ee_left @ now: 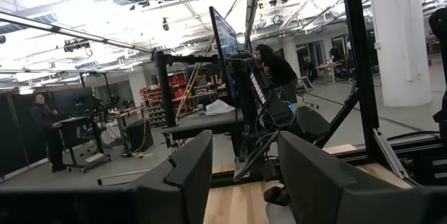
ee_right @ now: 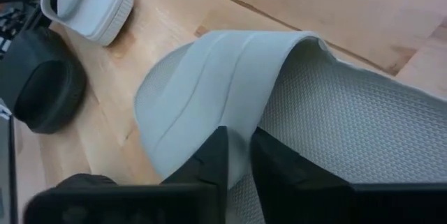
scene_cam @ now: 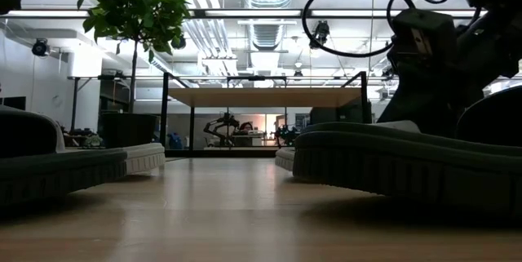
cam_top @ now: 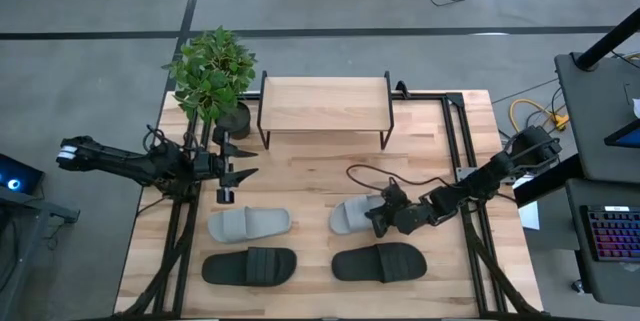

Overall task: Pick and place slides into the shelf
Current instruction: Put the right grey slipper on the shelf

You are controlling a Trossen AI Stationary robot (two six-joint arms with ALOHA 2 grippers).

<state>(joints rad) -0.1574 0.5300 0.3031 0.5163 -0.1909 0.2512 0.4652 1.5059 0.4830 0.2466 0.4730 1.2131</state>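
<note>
The shelf (cam_top: 325, 104) stands empty-topped at the table's far edge; all four slides lie well in front of it, long axes running parallel to its front. The right gripper (cam_top: 381, 216) pinches the strap of the right grey slide (cam_top: 352, 214), nearest the shelf's right end. The left gripper (cam_top: 232, 164), jaws spread and empty, hovers off the shelf's left end, above the left grey slide (cam_top: 248, 224).

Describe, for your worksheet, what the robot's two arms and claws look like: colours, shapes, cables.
Both arms are dark, nearly black, built from slim jointed sections. The left arm ends in a left claw with two flat pointed fingers. The right arm ends in a chunky right claw; its fingers are broad black slabs. A thin black cable loops from the right arm's wrist.
</note>
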